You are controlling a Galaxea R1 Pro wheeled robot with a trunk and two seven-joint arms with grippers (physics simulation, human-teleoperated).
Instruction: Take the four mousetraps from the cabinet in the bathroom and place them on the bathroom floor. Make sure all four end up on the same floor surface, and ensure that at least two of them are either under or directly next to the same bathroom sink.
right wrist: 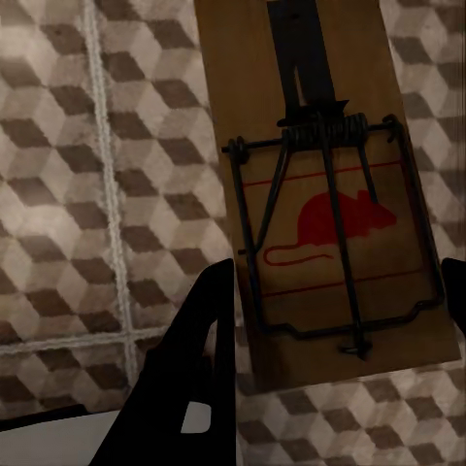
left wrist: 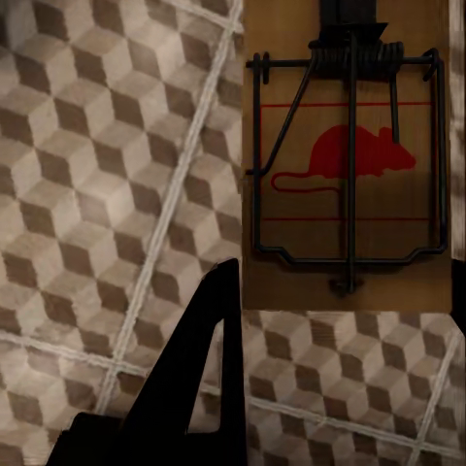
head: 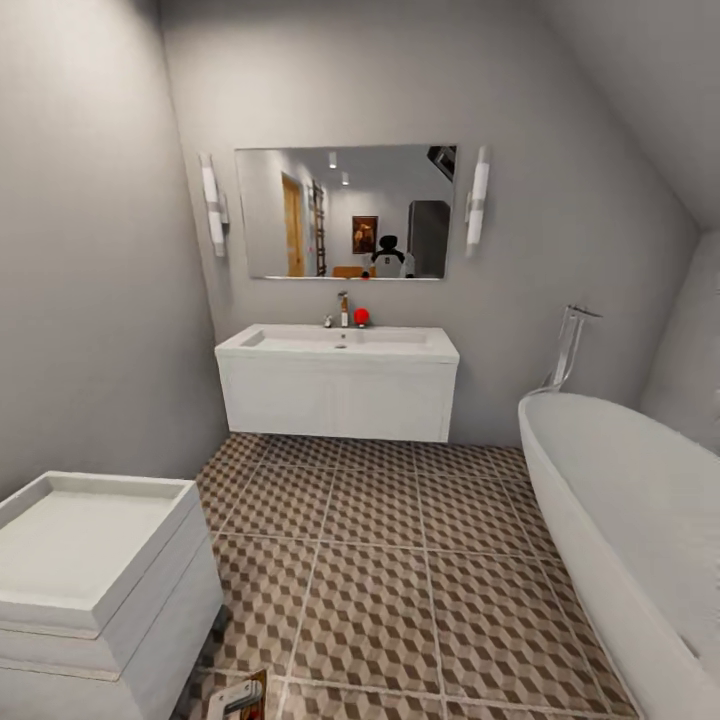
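Floor (head: 400, 560) tiled, sink (head: 338, 345) ahead on far wall. Left claw (left wrist: 335, 291) grips one trap (left wrist: 345, 165) by its edges; right claw (right wrist: 335, 301) grips another trap (right wrist: 330, 223). Traps: light, stiff wood; avoid the sprung wire.

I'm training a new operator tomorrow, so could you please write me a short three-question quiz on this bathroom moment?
1. True or false: the bathtub stands on the robot's right.
2. What is printed in red on the mousetrap seen between the left claw's fingers? A) a mouse B) a star C) a cross
3. Fill in: above the sink hangs a ____ with a lamp on each side.

Key: 1 true. 2 A; the right wrist view shows a second mousetrap with the same print, over the patterned floor. 3 mirror.
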